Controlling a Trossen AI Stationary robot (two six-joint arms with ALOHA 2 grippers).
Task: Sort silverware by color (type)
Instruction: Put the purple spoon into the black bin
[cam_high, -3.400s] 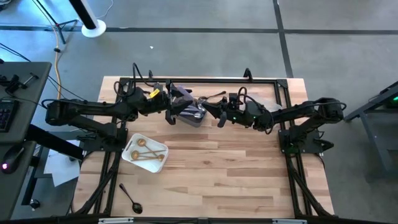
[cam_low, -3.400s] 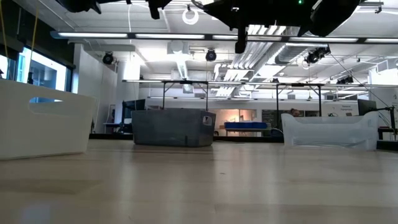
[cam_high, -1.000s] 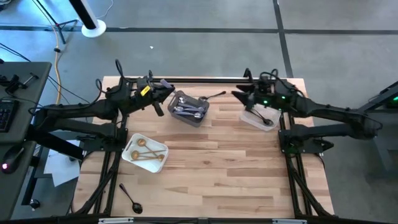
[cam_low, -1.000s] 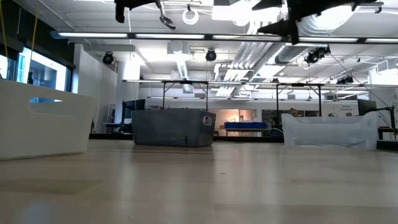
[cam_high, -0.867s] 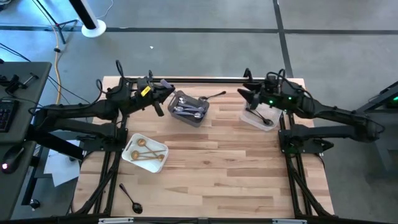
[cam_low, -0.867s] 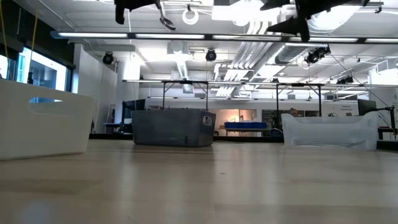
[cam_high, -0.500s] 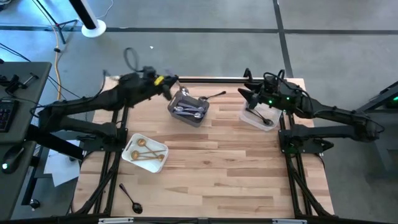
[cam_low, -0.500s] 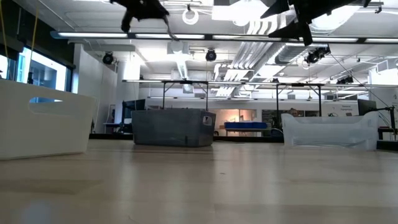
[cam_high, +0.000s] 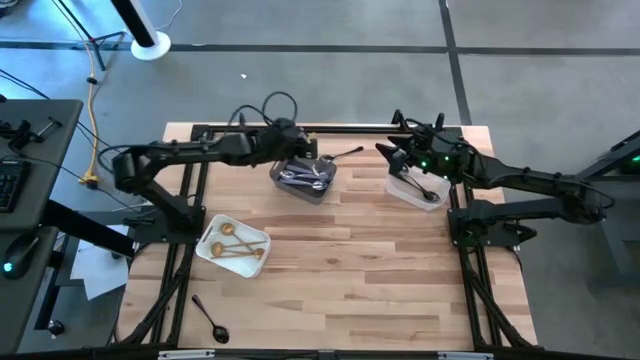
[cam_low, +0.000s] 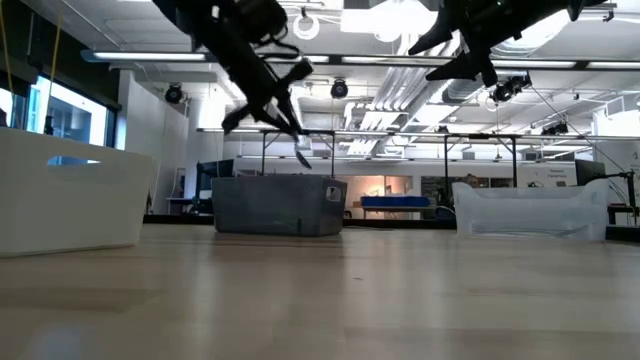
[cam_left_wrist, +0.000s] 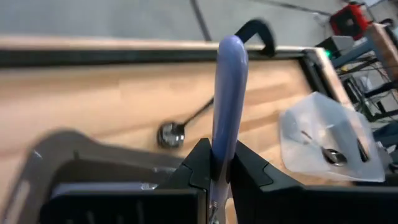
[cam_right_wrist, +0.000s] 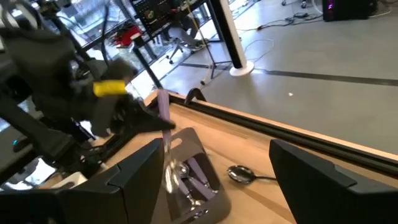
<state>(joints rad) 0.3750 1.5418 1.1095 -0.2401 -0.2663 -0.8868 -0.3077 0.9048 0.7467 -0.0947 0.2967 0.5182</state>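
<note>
Wooden counter: your left tool hangs over the grey bin, clamped on a lilac-handled utensil.
Its long axis stands near upright, bin directly below; your right tool, fingers apart, waits by the clear tub.

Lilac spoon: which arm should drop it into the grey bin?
Left. Its gripper already clamps the lilac spoon right above the grey bin; the right gripper is open over the clear tub.
</note>
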